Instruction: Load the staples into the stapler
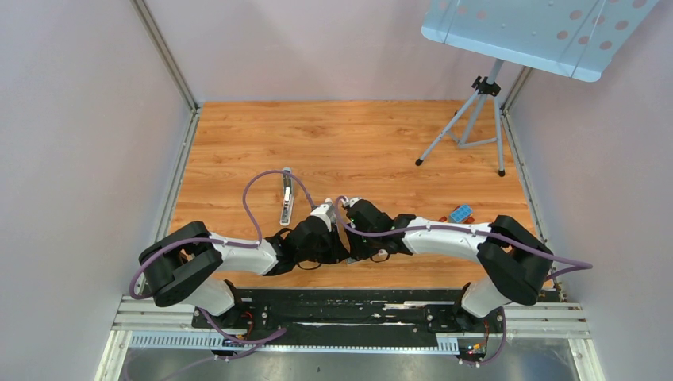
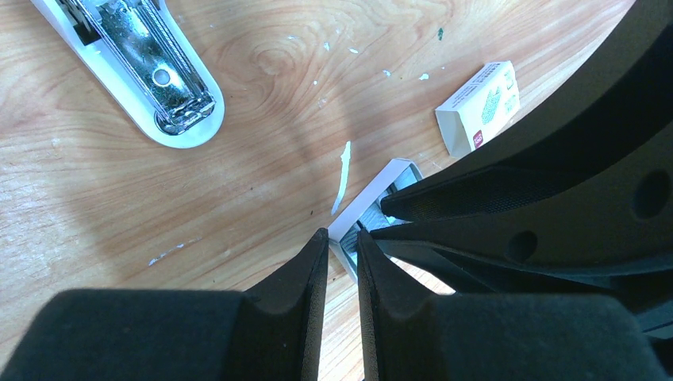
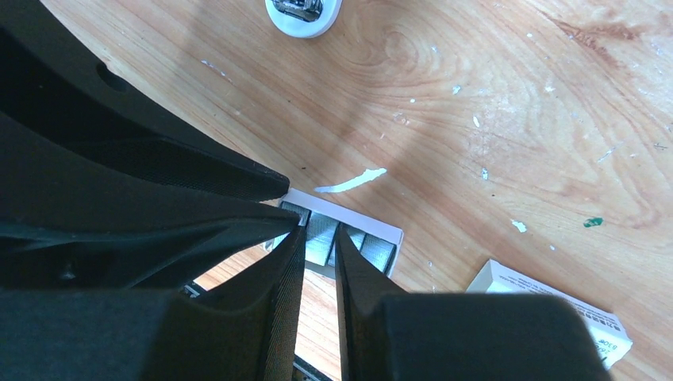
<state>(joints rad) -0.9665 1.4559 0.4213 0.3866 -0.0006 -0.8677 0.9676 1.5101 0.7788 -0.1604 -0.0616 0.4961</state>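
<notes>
The stapler [image 1: 286, 200] lies open on the wooden table, its metal channel facing up; it also shows in the left wrist view [image 2: 159, 79] and at the top edge of the right wrist view [image 3: 303, 12]. Grey ribbed staples [image 3: 321, 238] lie in several strips in a small white tray [image 3: 349, 218]. My right gripper [image 3: 317, 232] is closed narrowly on one strip in the tray. My left gripper [image 2: 341, 238] is pinched on the tray's end wall [image 2: 369, 198]. The two grippers meet nose to nose right of the stapler, left [image 1: 332, 209] and right [image 1: 349, 205].
A small white box with a red mark [image 2: 480, 107] lies just beyond the tray, also in the right wrist view [image 3: 555, 305]. A small blue object [image 1: 460, 213] lies by the right arm. A tripod [image 1: 476, 119] with a blue panel [image 1: 532, 32] stands at the back right.
</notes>
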